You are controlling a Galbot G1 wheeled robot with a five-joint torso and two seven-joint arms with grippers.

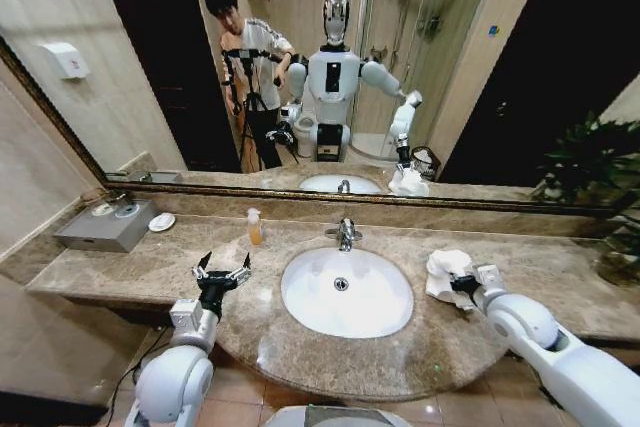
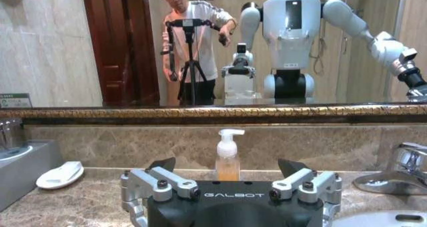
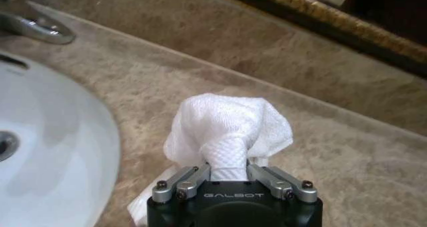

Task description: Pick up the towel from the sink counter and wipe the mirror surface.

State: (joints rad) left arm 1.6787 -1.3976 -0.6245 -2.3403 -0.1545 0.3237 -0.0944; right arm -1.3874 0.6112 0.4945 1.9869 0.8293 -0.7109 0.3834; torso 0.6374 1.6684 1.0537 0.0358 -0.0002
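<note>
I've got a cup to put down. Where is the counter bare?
Bare: counter right of the towel, and between soap bottle and tap. Crowded: far left, grey box and dish.

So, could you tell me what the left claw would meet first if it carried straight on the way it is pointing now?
Probably the soap dispenser bottle: the open left claw points across the sink counter at it, with the backsplash and mirror behind. How far off the bottle stands is unclear.

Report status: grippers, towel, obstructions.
Right gripper shut on towel, over sink counter right of basin. Left gripper open, idle left of basin. Mirror not yet touched.
</note>
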